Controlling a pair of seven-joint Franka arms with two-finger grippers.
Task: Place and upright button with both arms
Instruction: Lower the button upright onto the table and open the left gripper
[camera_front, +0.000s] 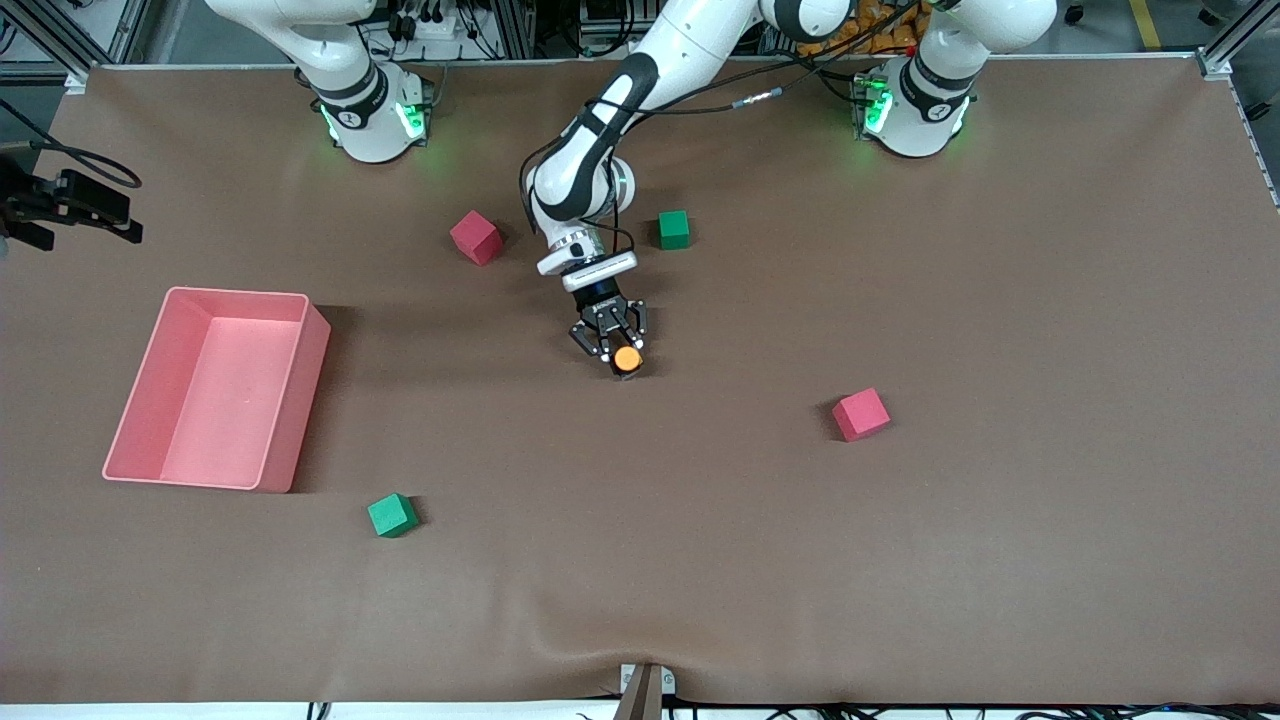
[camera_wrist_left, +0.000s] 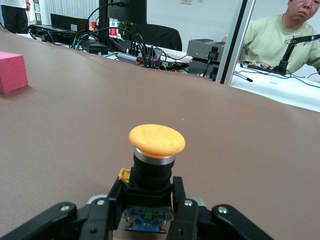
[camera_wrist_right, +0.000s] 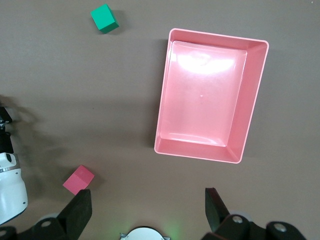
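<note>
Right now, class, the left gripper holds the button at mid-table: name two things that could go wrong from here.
1. The left gripper pinches only the black base of the button, whose wide orange cap sits on a narrow body; released at a tilt, it might topple.
2. The right gripper hangs open near the pink bin, not over the button; if a second grip is needed, reaching across may crowd the left arm.

The white left arm's black two-finger gripper (camera_front: 622, 352) is clamped on the orange-capped button (camera_front: 628, 358); the right gripper (camera_wrist_right: 145, 207) is held spread, waiting.
</note>
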